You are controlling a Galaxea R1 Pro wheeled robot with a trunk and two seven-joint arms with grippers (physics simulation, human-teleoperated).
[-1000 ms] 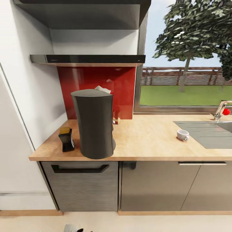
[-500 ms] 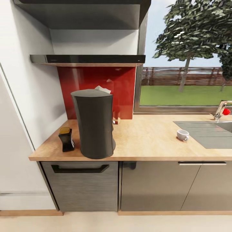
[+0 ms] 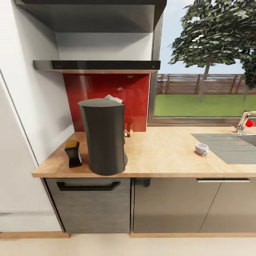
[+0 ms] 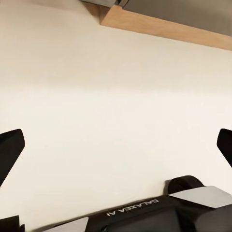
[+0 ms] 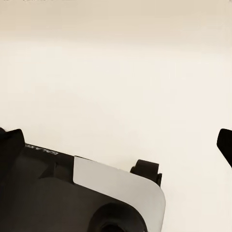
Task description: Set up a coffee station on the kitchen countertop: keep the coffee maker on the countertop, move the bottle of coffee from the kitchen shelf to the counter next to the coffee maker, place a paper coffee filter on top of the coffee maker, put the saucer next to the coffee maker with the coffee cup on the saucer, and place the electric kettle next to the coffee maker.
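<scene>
The coffee maker [image 3: 104,137] stands on the countertop [image 3: 163,156], coffee bottle [image 3: 73,153] just beside it, probably a filter [image 3: 113,98] on top. The cup [image 3: 201,148] sits well apart, unplaced. Both grippers' jaws are spread, empty.

A tall dark coffee maker [image 3: 103,137] stands upright on the wooden surface [image 3: 167,156], white paper filter [image 3: 113,98] peeking behind its top. Just beside it stands the dark, gold-capped coffee bottle [image 3: 73,153]. The white cup [image 3: 201,148] sits well apart.

Red backsplash [image 3: 106,96], garden window [image 3: 206,71]
</scene>
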